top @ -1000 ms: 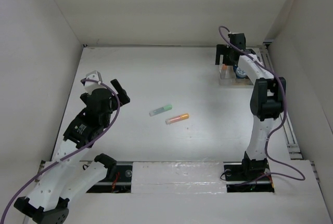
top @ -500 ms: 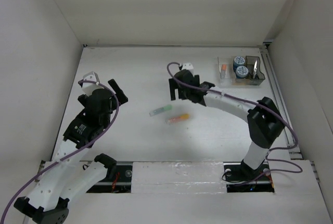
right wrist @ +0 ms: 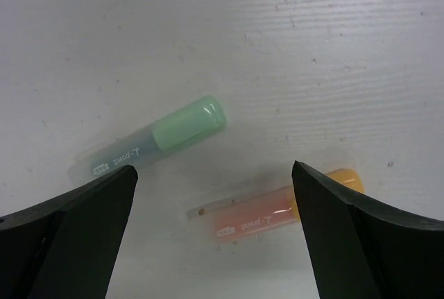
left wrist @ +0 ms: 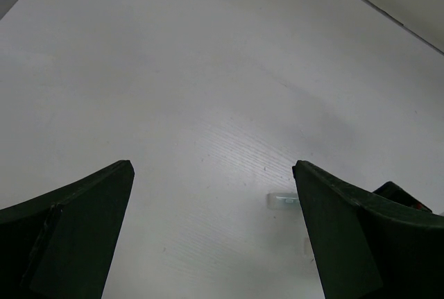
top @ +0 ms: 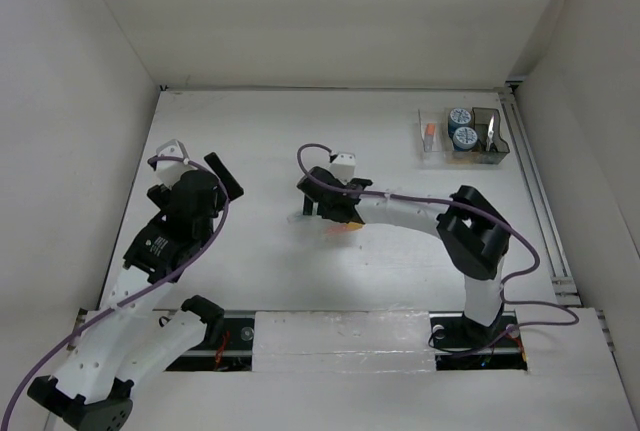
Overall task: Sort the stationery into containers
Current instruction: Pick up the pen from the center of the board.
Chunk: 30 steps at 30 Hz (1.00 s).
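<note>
Two short pale markers lie mid-table: a green-ended marker [right wrist: 156,138] and an orange-ended marker [right wrist: 277,209]. My right gripper [right wrist: 214,171] hangs open just above them, jaws wide, with the orange marker between the fingers and the green one at the left finger. From above, the right gripper [top: 320,213] hides much of the green marker; most of the orange marker [top: 341,232] shows. The clear organiser [top: 432,156] at the back right holds two blue-and-white rolls [top: 459,116], the scissors [top: 491,134] and an orange-ended marker [top: 430,132]. My left gripper [top: 222,171] is open and empty at the left.
White walls close the table in on the left, back and right. The left wrist view shows bare table, a pale marker end [left wrist: 283,199] and part of the right gripper [left wrist: 399,195] at the lower right.
My right arm has swung from the organiser at the back right across to mid-table and now sits low over the two markers. The left arm has barely moved.
</note>
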Tool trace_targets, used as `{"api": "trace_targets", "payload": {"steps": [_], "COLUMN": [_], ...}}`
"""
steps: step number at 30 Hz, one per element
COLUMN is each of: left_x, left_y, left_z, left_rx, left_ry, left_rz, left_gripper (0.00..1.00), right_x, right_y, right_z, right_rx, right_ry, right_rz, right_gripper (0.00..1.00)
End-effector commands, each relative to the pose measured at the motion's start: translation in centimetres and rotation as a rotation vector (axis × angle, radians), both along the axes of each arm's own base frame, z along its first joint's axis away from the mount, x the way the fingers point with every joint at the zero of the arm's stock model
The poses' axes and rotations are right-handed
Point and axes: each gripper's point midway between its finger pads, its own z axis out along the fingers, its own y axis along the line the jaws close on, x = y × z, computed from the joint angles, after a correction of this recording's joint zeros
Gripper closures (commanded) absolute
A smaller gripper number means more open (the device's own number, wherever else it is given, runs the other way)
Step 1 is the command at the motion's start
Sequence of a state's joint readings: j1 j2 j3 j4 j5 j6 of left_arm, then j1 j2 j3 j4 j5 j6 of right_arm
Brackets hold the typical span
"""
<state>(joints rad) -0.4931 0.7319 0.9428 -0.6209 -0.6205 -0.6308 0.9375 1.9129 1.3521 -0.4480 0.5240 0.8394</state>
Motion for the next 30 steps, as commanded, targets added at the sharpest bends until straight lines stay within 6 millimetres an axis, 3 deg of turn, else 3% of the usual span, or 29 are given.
{"api": "trace_targets", "payload": {"steps": [1, 6, 8, 11, 20, 30], "left_x": [0.0, 0.0, 0.0, -0.1, -0.2, -0.3], "left_y": [0.6, 0.4, 0.4, 0.3, 0.2, 0.3], "left_z": [1.0, 0.9, 0.9, 1.1, 1.4, 1.6], "left_rx": [-0.01, -0.014, -0.014, -0.014, -0.019, -0.023], "left_ry": [-0.032, -0.029, -0.029, -0.033, -0.045, -0.053], "left_rz": [0.033, 0.025, 0.025, 0.014, 0.002, 0.002], "left_gripper": [0.0, 0.0, 0.0, 0.0, 0.0, 0.0], "right_x": [0.2, 0.0, -1.0, -1.3, -3.2, -4.1], "right_y": [-1.6, -3.6, -5.2, -5.7, -4.8, -3.5], "right_z": [1.8, 3.4, 3.1, 2.9, 2.1, -0.9], "right_rx": [0.043, 0.071, 0.027, 0.038, 0.112, 0.129], "right_ry": [-0.048, -0.077, -0.053, -0.038, 0.029, 0.118], "right_rz": [-0.234, -0.394, -0.445, -0.516, -0.558, -0.55], "right_gripper": [0.0, 0.0, 0.01, 0.05, 0.06, 0.08]}}
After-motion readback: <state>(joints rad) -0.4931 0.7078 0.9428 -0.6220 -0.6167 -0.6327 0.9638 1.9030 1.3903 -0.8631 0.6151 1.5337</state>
